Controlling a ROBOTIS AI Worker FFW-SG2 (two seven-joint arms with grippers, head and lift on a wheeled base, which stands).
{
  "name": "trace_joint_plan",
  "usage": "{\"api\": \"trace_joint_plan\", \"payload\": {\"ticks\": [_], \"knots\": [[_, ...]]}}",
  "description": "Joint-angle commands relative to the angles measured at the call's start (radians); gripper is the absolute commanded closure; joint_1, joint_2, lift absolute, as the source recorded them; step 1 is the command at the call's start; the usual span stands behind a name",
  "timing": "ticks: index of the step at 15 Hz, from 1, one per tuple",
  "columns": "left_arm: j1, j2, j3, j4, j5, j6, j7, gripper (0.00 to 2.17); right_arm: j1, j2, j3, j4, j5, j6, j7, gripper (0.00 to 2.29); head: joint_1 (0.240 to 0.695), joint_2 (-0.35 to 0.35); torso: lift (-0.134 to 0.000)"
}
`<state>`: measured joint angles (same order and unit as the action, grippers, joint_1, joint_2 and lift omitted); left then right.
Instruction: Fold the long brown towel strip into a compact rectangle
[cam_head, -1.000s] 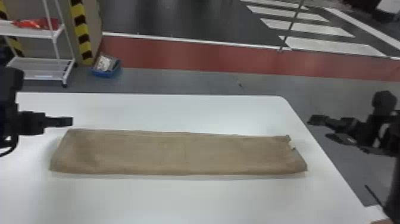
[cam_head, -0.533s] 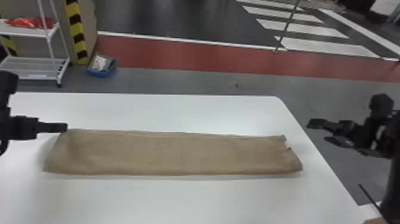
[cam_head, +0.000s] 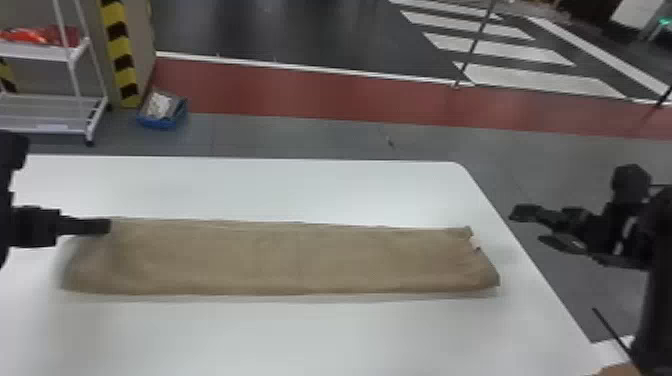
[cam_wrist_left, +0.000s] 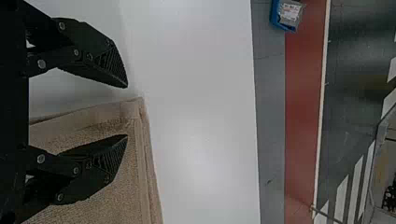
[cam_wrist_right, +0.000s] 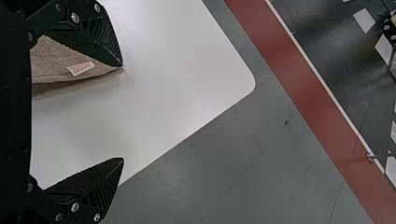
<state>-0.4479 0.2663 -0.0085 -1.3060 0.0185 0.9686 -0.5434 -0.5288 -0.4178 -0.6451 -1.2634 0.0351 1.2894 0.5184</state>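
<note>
The brown towel strip (cam_head: 280, 257) lies flat and lengthwise across the white table. At its left end is my left gripper (cam_head: 107, 226), its tip over the towel's far left corner. In the left wrist view my left gripper (cam_wrist_left: 127, 111) is open, one finger over the towel (cam_wrist_left: 112, 126) and the other beyond its edge, the corner between them. Off the table's right edge stands my right gripper (cam_head: 525, 227), apart from the towel. My right gripper (cam_wrist_right: 123, 112) shows open in the right wrist view, where a towel end (cam_wrist_right: 56, 60) with a small label appears behind one finger.
The white table (cam_head: 250, 187) has a rounded far right corner. Beyond it on the floor are a blue bin (cam_head: 161, 120) and, at the far left, a white shelf rack (cam_head: 45, 125). A brown object (cam_head: 620, 371) shows at the bottom right edge, away from the towel.
In the head view the towel, table and background have shifted slightly left together. My left gripper's tip now overlaps the towel's far left corner. The right gripper remains off the table's right side.
</note>
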Motion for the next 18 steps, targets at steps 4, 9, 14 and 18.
{"api": "trace_joint_plan", "payload": {"ticks": [4,9,14,18], "knots": [[0.005,-0.012,-0.019,-0.001,0.0,-0.021,-0.004,0.6,0.001,-0.007,-0.018,0.018,-0.003,-0.001,0.0,0.18,0.695,-0.279,-0.124],[0.02,-0.015,-0.019,-0.009,0.0,-0.076,0.01,0.6,0.001,-0.013,-0.021,0.025,0.0,-0.001,-0.001,0.19,0.695,-0.294,-0.124],[0.034,-0.015,-0.019,-0.026,-0.002,-0.073,0.0,0.6,0.0,-0.015,-0.019,0.027,0.002,0.002,-0.001,0.19,0.695,-0.299,-0.124],[0.046,-0.013,-0.01,-0.053,-0.002,-0.073,0.002,0.6,-0.007,-0.015,-0.019,0.033,0.003,0.005,-0.001,0.18,0.695,-0.302,-0.124]]}}
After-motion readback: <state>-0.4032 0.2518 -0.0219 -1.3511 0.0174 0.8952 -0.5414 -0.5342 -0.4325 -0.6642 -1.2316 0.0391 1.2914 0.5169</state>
